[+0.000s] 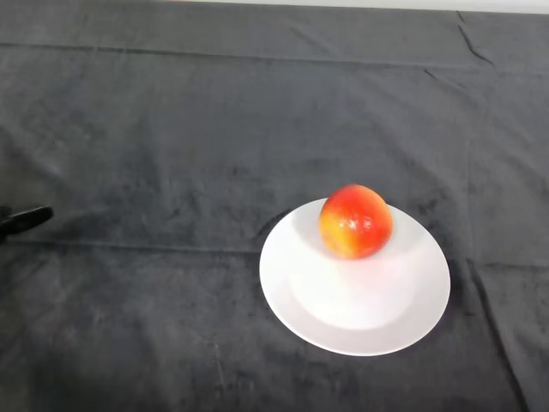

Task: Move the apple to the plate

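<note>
The round red-and-yellow apple [355, 221] sat on the white, shallow, glossy plate [300, 292], resting toward the plate's twelve o'clock rim and upright, with its yellow patch facing six o'clock. The plate lay on the bench [171, 129], which was covered by a dark grey cloth, and sat toward four o'clock of the view's centre. Only a black tip of the left hand [26, 218] showed at the nine o'clock edge, well apart from the plate; too little of it was visible to tell whether it was open or closed, though it clearly gripped nothing in view.

Judged from this layout, the apple was on the plate and the move looked finished. The step in hand appeared to be clearing the arm away. To do that well, the hand should travel out toward nine o'clock, low and slow, without dragging the cloth, since a tug on the fabric could shift the plate and set the apple rolling off its twelve o'clock rim.
</note>
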